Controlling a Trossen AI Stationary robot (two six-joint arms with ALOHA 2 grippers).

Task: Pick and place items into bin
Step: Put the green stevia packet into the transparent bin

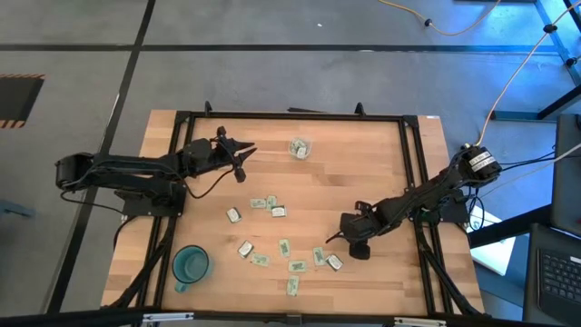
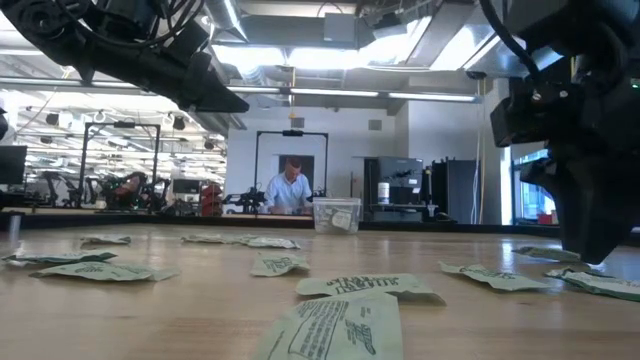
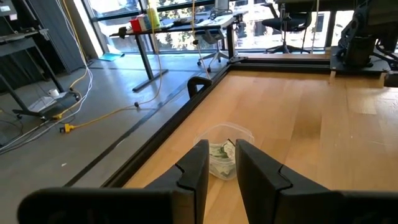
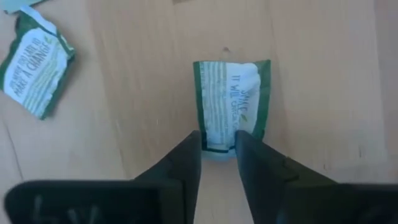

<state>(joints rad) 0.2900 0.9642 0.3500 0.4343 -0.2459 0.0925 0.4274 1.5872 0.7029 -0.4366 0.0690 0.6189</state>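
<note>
Several small pale green and white packets point(image 1: 278, 212) lie flat across the middle and near part of the table. The clear bin point(image 1: 300, 147) stands near the far edge with a few packets inside; it also shows in the left wrist view point(image 3: 224, 152). My right gripper point(image 4: 217, 146) points steeply down at the right end of the scatter point(image 1: 334, 238). It is open, and the end of one green-edged white packet point(image 4: 231, 102) lies between its fingertips. My left gripper point(image 1: 247, 152) hovers open and empty to the left of the bin. My right gripper comes from above, its two fingertips point(image 4: 189, 149) standing over the corners of the packet's end point(image 4: 217, 144). The packet lies flat on the table. Whether the fingertips touch it, I cannot tell.
A teal cup point(image 1: 191, 264) stands at the near left corner. Another packet point(image 4: 37, 68) lies close beside the one under my right gripper. A black frame rail point(image 1: 413, 163) borders the table. A person point(image 2: 290, 190) shows in the room far behind the bin.
</note>
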